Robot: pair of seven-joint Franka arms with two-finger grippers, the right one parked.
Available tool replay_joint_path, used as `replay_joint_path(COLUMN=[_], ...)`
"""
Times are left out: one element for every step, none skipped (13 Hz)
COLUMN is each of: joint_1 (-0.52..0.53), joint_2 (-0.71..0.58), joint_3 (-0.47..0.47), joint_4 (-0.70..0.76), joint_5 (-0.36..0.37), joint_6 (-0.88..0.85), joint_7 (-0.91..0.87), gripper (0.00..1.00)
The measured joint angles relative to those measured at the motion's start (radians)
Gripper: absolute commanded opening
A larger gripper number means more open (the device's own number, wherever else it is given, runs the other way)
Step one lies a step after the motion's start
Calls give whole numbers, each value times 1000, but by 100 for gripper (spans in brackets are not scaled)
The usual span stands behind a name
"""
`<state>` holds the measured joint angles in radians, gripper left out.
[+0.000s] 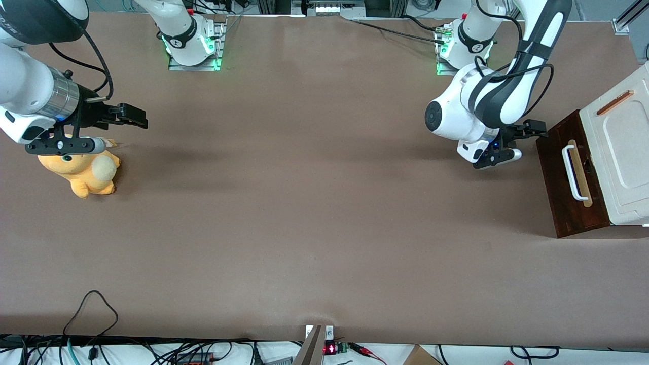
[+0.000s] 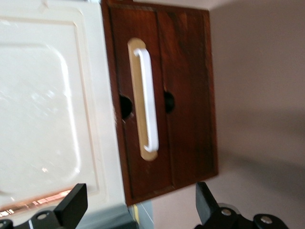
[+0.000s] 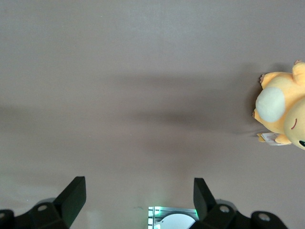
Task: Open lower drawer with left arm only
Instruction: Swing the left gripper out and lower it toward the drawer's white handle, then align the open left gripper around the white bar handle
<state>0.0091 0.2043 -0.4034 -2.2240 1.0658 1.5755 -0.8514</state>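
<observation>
Gripper (image 1: 538, 130) jaws spread, near shut lower drawer (image 1: 570, 175).

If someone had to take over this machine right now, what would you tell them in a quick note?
Pincer: the left arm's pincer is open and holds nothing, hovering above the table in front of the cabinet.
Things: the lower drawer looks closed, its dark front level with the drawer beside it. The white bar handle is untouched.
Done: the approach only.
Left: reach the drawer, grip, pull it out.

light: bright, even | shadows: soft | left wrist view: blurred
</observation>
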Motion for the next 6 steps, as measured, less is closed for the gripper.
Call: replay_joint_path(joint_1=[0,0,0,0,2,4], joint_2=[1,3,13,32,57,83], joint_3=[3,16,40,69,100,124], joint_4=[-1,-4,-10,-17,-24,-28], joint_5=[26,42,76,122,159,180], joint_6=[0,2,9,19,29,42], joint_7=[18,27,36,37,37,37], gripper=[97,94,94,94,94,94])
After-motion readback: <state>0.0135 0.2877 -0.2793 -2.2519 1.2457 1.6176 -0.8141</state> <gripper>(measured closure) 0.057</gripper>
